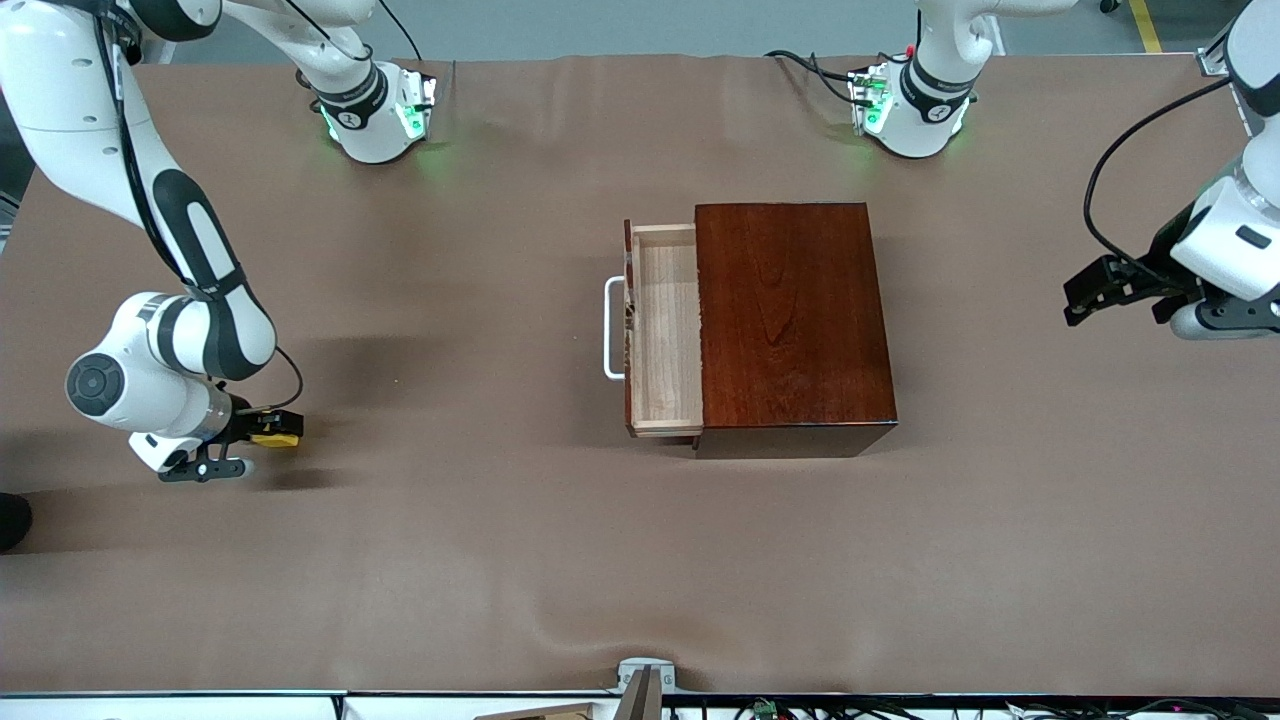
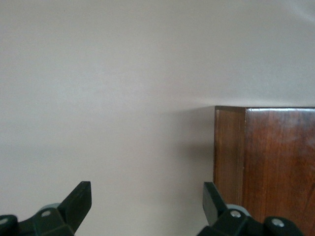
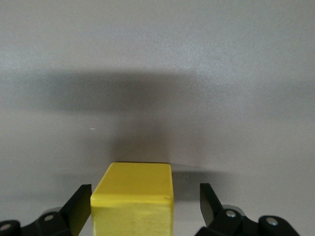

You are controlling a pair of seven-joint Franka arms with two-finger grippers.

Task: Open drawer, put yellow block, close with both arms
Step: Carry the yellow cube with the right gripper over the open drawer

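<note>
The drawer (image 1: 665, 330) stands pulled out of the mahogany box (image 1: 790, 320), its pale tray bare and its white handle (image 1: 612, 328) pointing toward the right arm's end of the table. The yellow block (image 1: 277, 437) (image 3: 134, 196) rests on the table far toward that end. My right gripper (image 1: 265, 432) (image 3: 144, 194) is down around the block, open: one finger is at the block's side and a gap shows at the other. Near the left arm's end, my left gripper (image 1: 1080, 295) (image 2: 146, 194) hovers open and empty, with a corner of the box (image 2: 275, 162) ahead of it.
Brown cloth covers the table (image 1: 500, 560), with a low wrinkle near its front edge. The two green-lit arm bases (image 1: 385, 115) (image 1: 905, 110) stand along the table's edge farthest from the front camera. A metal bracket (image 1: 645, 680) sits at the front edge.
</note>
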